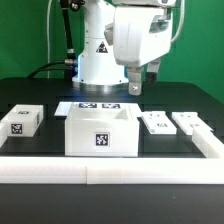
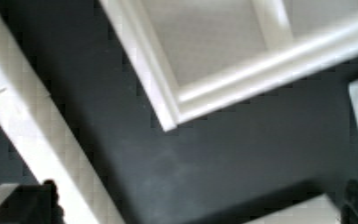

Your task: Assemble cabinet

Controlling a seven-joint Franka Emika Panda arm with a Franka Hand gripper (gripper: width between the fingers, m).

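Note:
The cabinet body (image 1: 100, 131) is an open white box with a black-and-white tag on its front, standing in the middle of the black table. My gripper (image 1: 136, 85) hangs in the air behind it, toward the exterior view's right, apart from every part. In the blurred wrist view the gripper (image 2: 190, 205) is open, its dark fingertips (image 2: 23, 204) wide apart with mostly black table between them. A white part with raised rims (image 2: 229, 50) lies beyond the fingers; I cannot tell which part it is.
A small white cube (image 1: 22, 120) with several tags sits at the exterior view's left. Two flat white panels (image 1: 155, 123) (image 1: 187, 122) lie at the right. The marker board (image 1: 97, 105) lies behind the cabinet. A white rail (image 1: 110, 172) borders the table's front. The robot base (image 1: 100, 55) stands at the back.

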